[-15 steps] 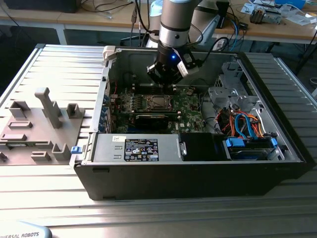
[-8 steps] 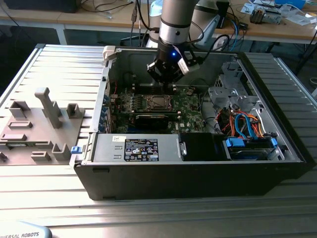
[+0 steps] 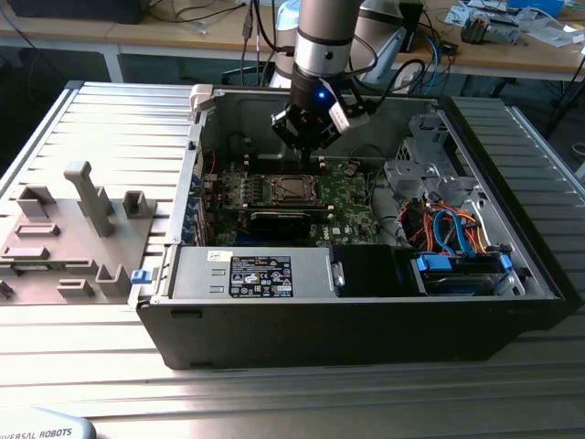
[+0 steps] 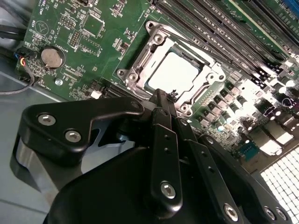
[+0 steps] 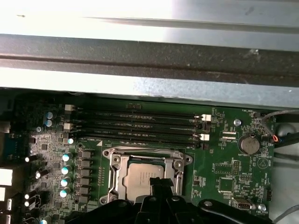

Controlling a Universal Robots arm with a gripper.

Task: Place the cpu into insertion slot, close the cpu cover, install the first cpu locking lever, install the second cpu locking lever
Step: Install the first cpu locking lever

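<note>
The cpu (image 4: pixel 173 72) lies flat in the insertion slot (image 3: pixel 291 190) on the green board, its silver-grey top facing up. The cpu cover (image 4: pixel 140 60) lies down around it as a silvery frame, the chip showing through its square opening. In the first wrist view the cpu (image 5: pixel 140 173) and cover (image 5: pixel 117 169) sit just past my fingertips. My gripper (image 4: pixel 163 95) is shut with nothing held, its black fingers pressed together. It hangs just above the edge of the socket, toward the back wall of the case (image 3: pixel 317 157). How the locking levers stand I cannot tell.
Long black memory slots (image 5: pixel 135 126) run beside the socket and a coin battery (image 5: pixel 246 144) sits on the board. A black expansion card (image 3: pixel 288 219), the power supply (image 3: pixel 260 274) and a drive cage with cables (image 3: pixel 448 229) fill the case. A grey fixture plate (image 3: pixel 73 229) lies at the exterior view's left.
</note>
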